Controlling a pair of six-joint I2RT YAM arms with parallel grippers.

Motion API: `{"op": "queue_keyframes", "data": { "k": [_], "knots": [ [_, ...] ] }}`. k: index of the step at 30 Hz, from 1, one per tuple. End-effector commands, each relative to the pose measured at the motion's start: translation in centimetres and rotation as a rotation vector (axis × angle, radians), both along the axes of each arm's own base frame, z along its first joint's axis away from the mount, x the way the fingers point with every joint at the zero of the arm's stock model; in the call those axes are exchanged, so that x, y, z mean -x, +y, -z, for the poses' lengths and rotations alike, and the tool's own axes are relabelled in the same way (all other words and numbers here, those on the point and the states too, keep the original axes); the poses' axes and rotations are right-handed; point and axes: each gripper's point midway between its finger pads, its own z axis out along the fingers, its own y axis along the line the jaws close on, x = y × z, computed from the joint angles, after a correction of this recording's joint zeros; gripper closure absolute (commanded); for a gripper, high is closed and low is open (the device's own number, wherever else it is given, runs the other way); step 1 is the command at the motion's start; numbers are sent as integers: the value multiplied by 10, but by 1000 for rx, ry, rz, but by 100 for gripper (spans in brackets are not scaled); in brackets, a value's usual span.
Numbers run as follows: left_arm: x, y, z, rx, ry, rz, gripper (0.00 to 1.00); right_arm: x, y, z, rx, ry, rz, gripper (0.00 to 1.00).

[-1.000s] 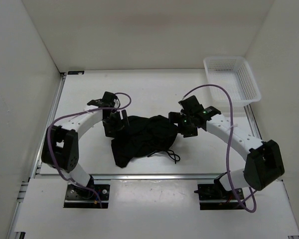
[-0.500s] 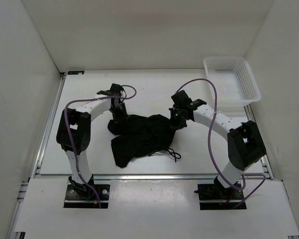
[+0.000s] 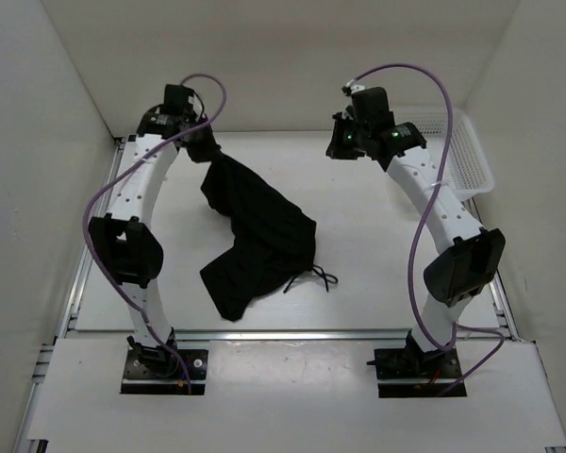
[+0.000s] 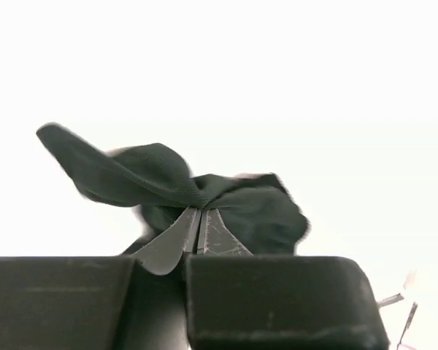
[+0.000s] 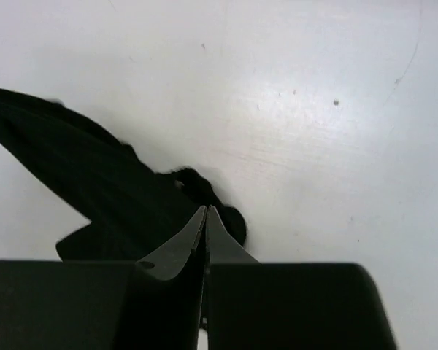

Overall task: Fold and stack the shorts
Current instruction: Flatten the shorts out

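Note:
The black shorts [image 3: 259, 231] hang in a slanted drape from my left gripper [image 3: 203, 146], raised at the far left, down to the table [image 3: 377, 255], where the lower part lies crumpled. The left wrist view shows the left gripper [image 4: 199, 210] shut on a bunched fold of the shorts [image 4: 153, 171]. My right gripper [image 3: 344, 146] is raised at the far right, apart from the cloth. In its wrist view the right gripper [image 5: 206, 208] is shut with nothing between the fingers, and the shorts [image 5: 95, 175] lie below and to the left.
A white mesh basket [image 3: 474, 156] stands at the far right corner, partly behind the right arm. A thin drawstring [image 3: 316, 276] trails from the shorts onto the table. White walls close in the table on the left, right and back.
Both grippers have shut and both arms have risen toward the back. The left one pulled an edge of the shorts up with it. The right one came away without cloth.

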Motion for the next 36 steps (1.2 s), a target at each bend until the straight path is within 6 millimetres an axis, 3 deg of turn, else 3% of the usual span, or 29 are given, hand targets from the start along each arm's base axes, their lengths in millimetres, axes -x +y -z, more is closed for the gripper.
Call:
{"op": "queue_keyframes", "data": {
  "k": [1,2,3,6,7,8,9,13,18,19,21,22,24,25,27,28,29,30,32,33,34,35,36],
  "knots": [
    [11,12,-50,1,-71,17,90,14,-3,-7,-15,28,-92,98],
    [15,9,-56,22,-80,34,90,18,2,0,-33,48,-121,73],
    [16,6,-57,33,-79,43,90,28,10,24,-34,112,-158,54],
    [24,-1,-48,46,-46,68,90,51,39,57,-48,194,-259,16],
    [24,-1,-48,46,-46,69,90,61,43,70,-33,229,-275,11],
    [26,-1,-39,43,-22,68,90,68,55,84,-21,250,-304,9],
    [27,2,-43,35,-33,61,90,72,61,90,-28,269,-314,9],
    [35,11,-38,12,-14,45,90,73,74,116,-64,366,-266,13],
    [50,31,-27,-17,17,-4,90,49,97,137,-59,381,-247,9],
    [51,35,-31,-15,2,-13,90,44,99,155,-36,413,-236,7],
    [55,40,-27,-17,14,-24,90,35,115,154,-32,392,-250,6],
    [55,40,-27,-17,14,-24,90,31,118,173,-18,419,-247,6],
    [53,45,-27,-17,14,-35,90,21,133,171,-60,417,-272,6],
    [55,47,-27,-11,24,-38,90,23,143,187,-65,448,-295,7],
    [53,51,-30,-9,15,-48,90,15,160,177,-128,439,-324,16],
    [55,49,-33,-1,16,-41,90,14,166,185,-148,460,-337,24],
    [53,52,-37,7,6,-48,90,12,172,181,-176,456,-350,53],
    [53,52,-37,7,6,-48,90,8,179,164,-210,432,-363,69],
    [46,57,-47,5,-27,-51,90,-1,181,157,-211,401,-344,95],
    [44,55,-48,11,-22,-46,90,-11,181,127,-219,322,-328,100],
    [42,61,-50,6,-22,-51,90,-23,174,112,-216,270,-294,100],
    [32,65,-70,1,-85,-51,90,-32,167,97,-195,215,-247,100],
    [26,58,-73,30,-89,-10,90,-41,157,63,-215,145,-221,100]
  ]
}}
